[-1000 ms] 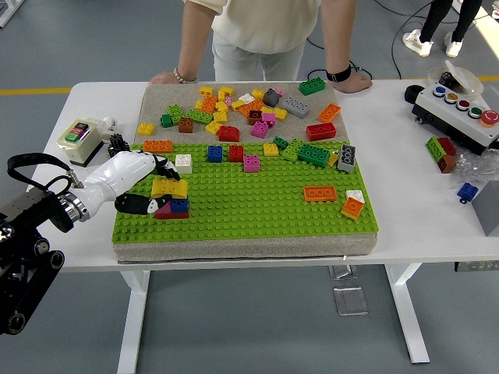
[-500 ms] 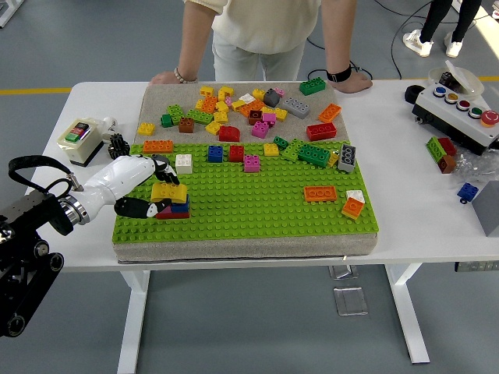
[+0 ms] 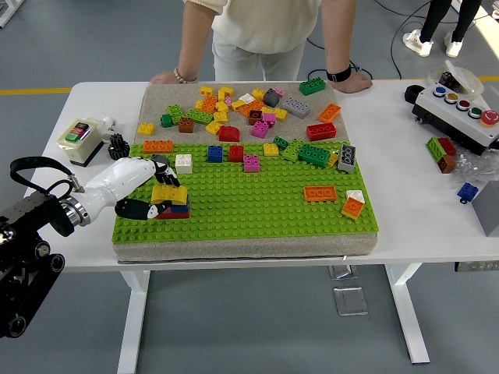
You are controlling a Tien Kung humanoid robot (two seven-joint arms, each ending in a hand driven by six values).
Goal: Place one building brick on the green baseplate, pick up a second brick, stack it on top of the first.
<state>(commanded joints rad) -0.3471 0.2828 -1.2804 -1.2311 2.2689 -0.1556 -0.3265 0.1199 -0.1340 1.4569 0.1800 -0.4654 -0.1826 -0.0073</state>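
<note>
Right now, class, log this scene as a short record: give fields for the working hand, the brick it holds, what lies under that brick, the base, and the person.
Working hand: left hand, fingers around the yellow brick
Under it: blue brick on a dark red one
Base: green baseplate, stack near its left edge
Right hand: not in view
Person: at the far side, both hands resting on the table

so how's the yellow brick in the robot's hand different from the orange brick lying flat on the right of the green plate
The yellow brick sits stacked on other bricks, gripped by the left hand; the orange brick lies alone, directly on the green baseplate, untouched. The yellow one is at the plate's left side, the orange toward the right. Both are studded, rectangular bricks on the plate.
</note>
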